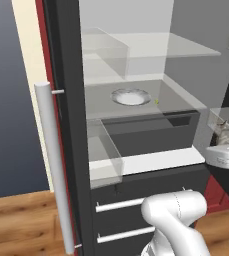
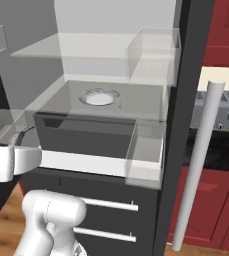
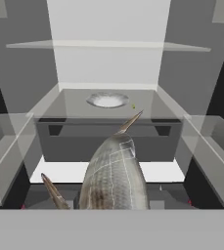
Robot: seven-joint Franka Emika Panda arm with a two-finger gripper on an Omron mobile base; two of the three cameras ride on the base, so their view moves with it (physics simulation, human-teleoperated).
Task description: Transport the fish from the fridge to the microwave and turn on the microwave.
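Note:
The fridge (image 1: 71, 75) stands open in front of me, with glass shelves and clear door bins. The fish (image 3: 113, 176), pale grey-tan and mottled, fills the near middle of the hand view with its pointed tail aimed at the shelves. My gripper (image 1: 224, 142) is shut on the fish (image 1: 226, 131) at the right edge of the left base view, outside the shelves and level with the lower shelf. The fish hides the fingertips. The microwave is out of view.
A white plate (image 1: 131, 96) lies on the middle shelf. The door's long grey handle (image 1: 53, 165) stands at the left, and silver-handled drawers (image 1: 121, 204) sit below. In the right base view a toaster (image 2: 226, 112) sits on a dark counter above red cabinets (image 2: 211, 200).

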